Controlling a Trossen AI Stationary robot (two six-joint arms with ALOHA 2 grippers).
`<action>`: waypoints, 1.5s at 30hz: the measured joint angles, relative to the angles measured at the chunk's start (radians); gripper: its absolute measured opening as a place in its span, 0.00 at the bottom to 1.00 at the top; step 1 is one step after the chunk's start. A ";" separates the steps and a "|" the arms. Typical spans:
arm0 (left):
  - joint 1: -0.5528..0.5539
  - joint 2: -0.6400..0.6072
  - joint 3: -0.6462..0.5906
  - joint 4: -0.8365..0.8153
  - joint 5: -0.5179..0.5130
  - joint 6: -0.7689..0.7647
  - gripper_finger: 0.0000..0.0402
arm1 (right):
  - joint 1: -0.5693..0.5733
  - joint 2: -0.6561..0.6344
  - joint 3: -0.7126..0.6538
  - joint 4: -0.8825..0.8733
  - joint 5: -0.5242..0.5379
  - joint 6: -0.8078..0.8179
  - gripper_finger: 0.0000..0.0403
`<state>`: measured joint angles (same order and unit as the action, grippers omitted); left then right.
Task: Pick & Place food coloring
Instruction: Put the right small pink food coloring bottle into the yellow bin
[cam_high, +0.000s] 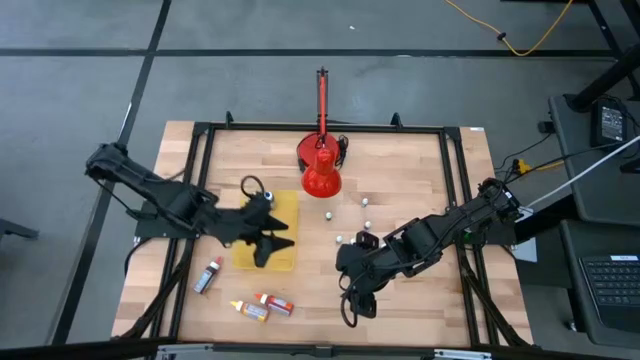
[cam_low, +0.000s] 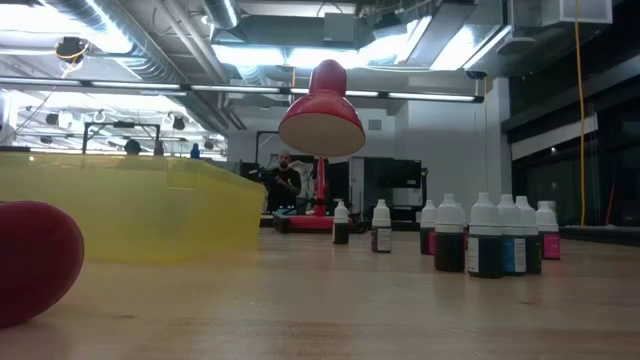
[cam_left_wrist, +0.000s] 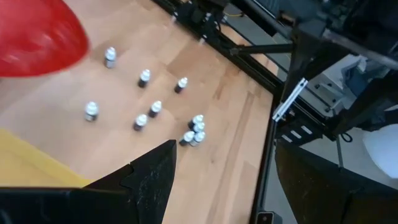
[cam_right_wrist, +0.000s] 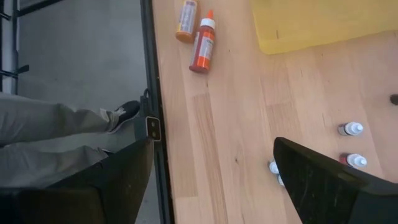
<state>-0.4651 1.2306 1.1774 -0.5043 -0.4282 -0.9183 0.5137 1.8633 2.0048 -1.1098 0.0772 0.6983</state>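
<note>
A: From above, where is the left end effector (cam_high: 268, 238)?
B: Over the yellow tray (cam_high: 287, 212), fingers spread, nothing held. The right end effector (cam_high: 352, 300) hangs over bare desk (cam_high: 420, 170), also open and empty.
A: And the food coloring bottles (cam_high: 262, 305)?
B: Three lie near the front edge, beside the tray, apart from both. Tiny upright ones stand between the red lamp (cam_high: 321, 170) and the right arm.
A: Low view?
B: A cluster of small bottles (cam_low: 490, 236) stands right of the lamp shade (cam_low: 321, 122).
A: Wrist views?
B: Left shows upright bottles (cam_left_wrist: 194, 131) well beyond its fingers; right shows two orange bottles (cam_right_wrist: 203, 42) lying far ahead
</note>
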 joint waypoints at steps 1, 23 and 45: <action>-0.007 0.016 0.000 0.018 0.000 -0.003 0.65 | 0.000 0.000 0.000 0.007 0.000 0.000 0.83; -0.070 0.126 0.000 0.113 -0.013 0.049 0.65 | 0.006 -0.007 0.000 -0.256 0.118 0.164 0.83; -0.070 0.126 0.000 0.113 -0.011 0.049 0.65 | 0.122 -0.078 -0.439 -0.376 0.362 0.606 0.83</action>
<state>-0.5350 1.3563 1.1774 -0.3913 -0.4397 -0.8692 0.6359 1.7856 1.5656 -1.4862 0.4393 1.3045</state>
